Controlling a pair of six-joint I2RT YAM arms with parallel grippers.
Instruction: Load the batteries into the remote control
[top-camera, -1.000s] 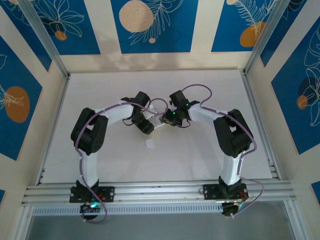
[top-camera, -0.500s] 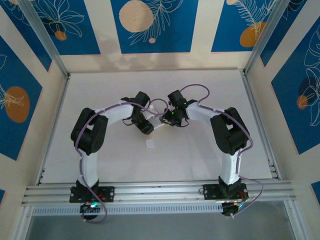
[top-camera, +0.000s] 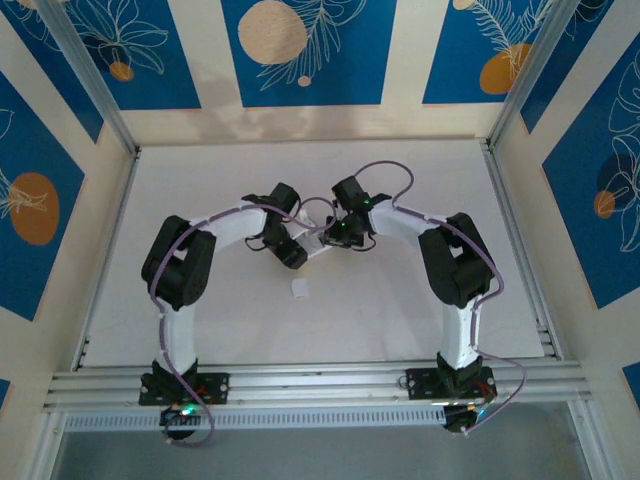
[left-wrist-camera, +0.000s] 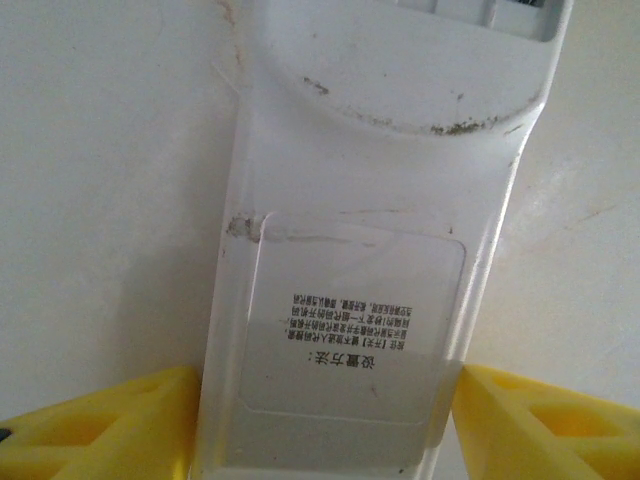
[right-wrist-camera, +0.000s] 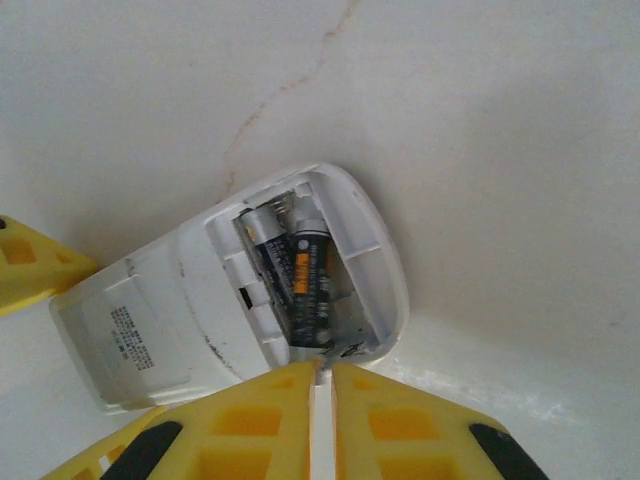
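Note:
The white remote control (left-wrist-camera: 360, 250) lies back up, and my left gripper (left-wrist-camera: 330, 405) is shut on its label end, a yellow finger (left-wrist-camera: 120, 425) pressed against each long side. In the right wrist view the remote control (right-wrist-camera: 150, 310) shows its compartment uncovered, with two dark batteries (right-wrist-camera: 310, 285) lying side by side inside. My right gripper (right-wrist-camera: 322, 368) is shut, with its tips at the compartment's near end and nothing visible between them. From above, the left gripper (top-camera: 297, 255) and right gripper (top-camera: 332, 238) meet over the remote control (top-camera: 316, 246) at mid-table.
A small white square cover piece (top-camera: 300, 288) lies on the white table (top-camera: 400, 300) just in front of the grippers. Aluminium rails (top-camera: 320, 380) run along the near edge, and patterned walls close off the other sides.
My right gripper has shifted slightly left toward the remote and its jaws have narrowed. The left arm and the remote have not moved.

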